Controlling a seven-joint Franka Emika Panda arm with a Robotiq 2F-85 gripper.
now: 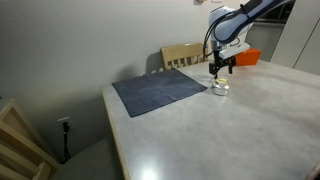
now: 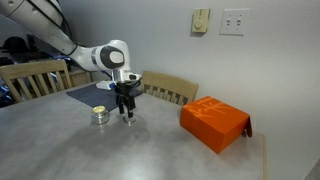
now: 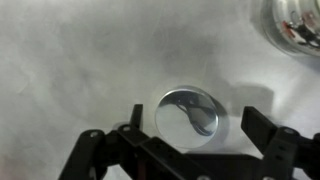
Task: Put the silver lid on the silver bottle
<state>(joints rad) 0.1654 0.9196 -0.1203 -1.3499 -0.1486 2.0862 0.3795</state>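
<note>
The round silver lid (image 3: 192,112) lies on the grey table (image 2: 150,150) beside the squat silver bottle (image 2: 101,115), with the orange box (image 2: 215,123) well apart.

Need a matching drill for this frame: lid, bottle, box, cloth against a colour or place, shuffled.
1 silver lid
2 silver bottle
3 box
4 cloth

A orange
B dark grey, spread flat
C lying flat, framed by the open fingers
D upright, just to one side of the fingers

Pairs: 1-C, 2-D, 3-A, 4-B
</note>
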